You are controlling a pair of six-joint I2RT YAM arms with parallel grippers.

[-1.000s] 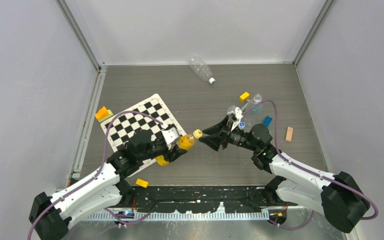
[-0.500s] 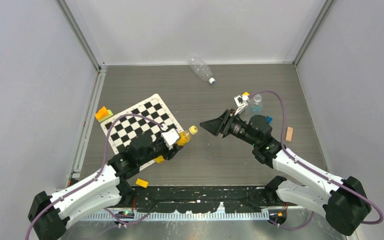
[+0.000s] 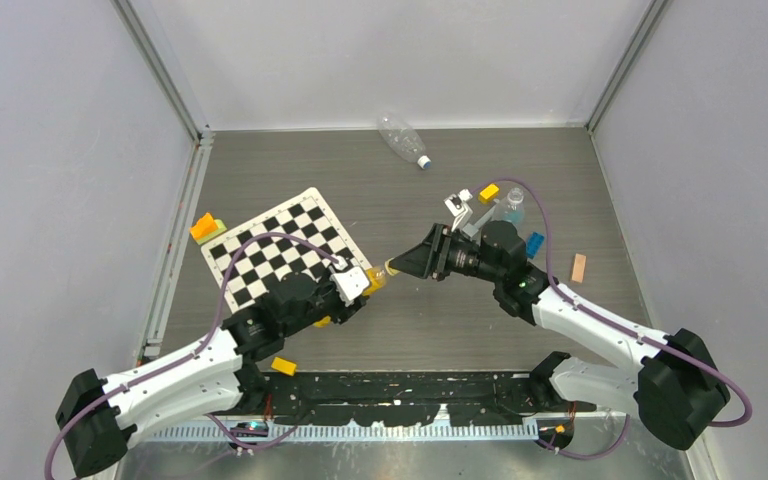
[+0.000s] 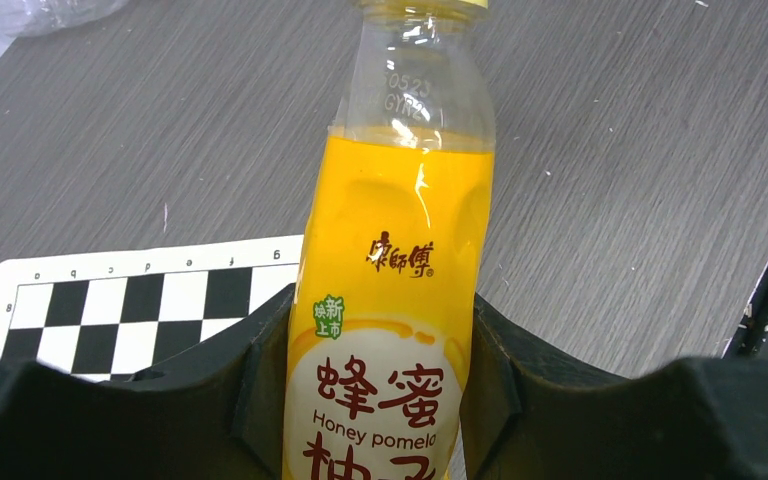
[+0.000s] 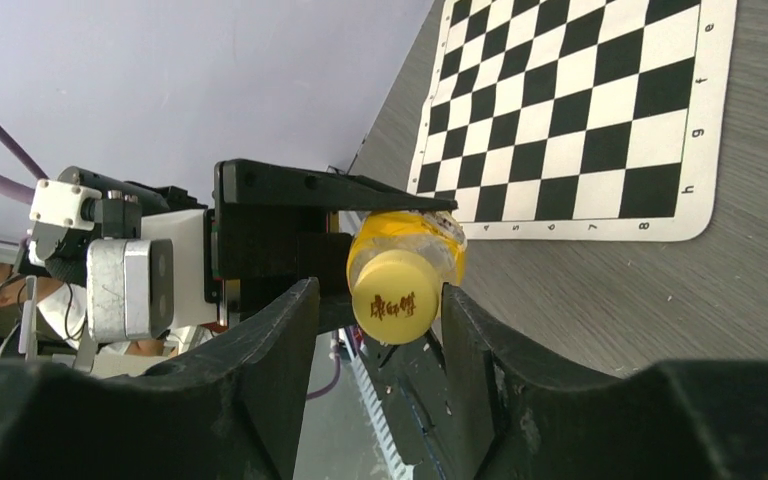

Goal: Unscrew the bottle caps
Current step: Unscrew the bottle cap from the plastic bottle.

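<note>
My left gripper (image 3: pixel 352 290) is shut on the yellow-orange bottle (image 4: pixel 390 300) and holds it above the table, neck pointing right. Its yellow cap (image 5: pixel 395 298) sits between the fingers of my right gripper (image 5: pixel 380 300). The jaws are open around the cap, with a gap on one side and the other finger close to it. In the top view the right gripper (image 3: pixel 402 265) hides part of the cap. A clear crinkled bottle (image 3: pixel 401 137) with a pale blue cap (image 3: pixel 423 162) lies at the back. Another clear bottle (image 3: pixel 512 208) stands behind my right arm.
A checkerboard mat (image 3: pixel 280 245) lies left of centre. Loose blocks: orange (image 3: pixel 203 226), yellow (image 3: pixel 283 366), yellow (image 3: pixel 489 192), blue (image 3: pixel 535 243) and a tan one (image 3: pixel 578 267). Walls enclose the table on three sides.
My right gripper pulled back from the cap and rolled about its axis, then moved left so its jaws are around the cap. My left gripper shifted slightly with the bottle.
</note>
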